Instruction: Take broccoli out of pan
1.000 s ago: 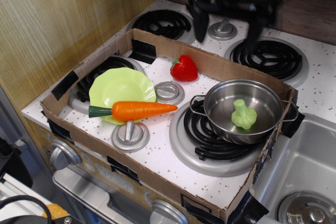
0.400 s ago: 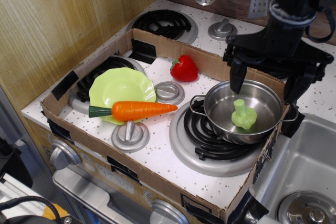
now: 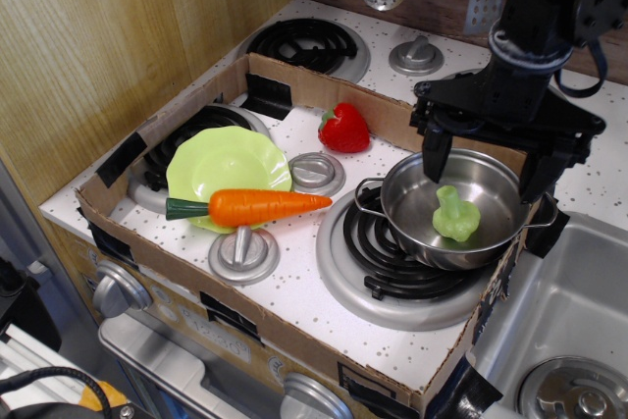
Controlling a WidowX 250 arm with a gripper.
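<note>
The pale green broccoli (image 3: 456, 215) lies inside the shiny steel pan (image 3: 412, 221), which sits on the front right burner. My black gripper (image 3: 486, 169) hangs open over the pan, its left finger (image 3: 433, 156) dipping inside the pan's back left rim and its right finger (image 3: 539, 176) at the pan's right rim. The fingers straddle the space just above and behind the broccoli without touching it.
A cardboard tray wall (image 3: 294, 80) rings the stove top. A lime-green plate (image 3: 221, 164) with an orange carrot (image 3: 257, 206) across it lies at the left. A red strawberry (image 3: 344, 129) sits behind the pan. A sink (image 3: 569, 321) is at the right.
The gripper came from the back of the stove towards the front right and dropped down over the pan; since 0.4 s ago it moved slightly lower and left. The broccoli and pan have not moved.
</note>
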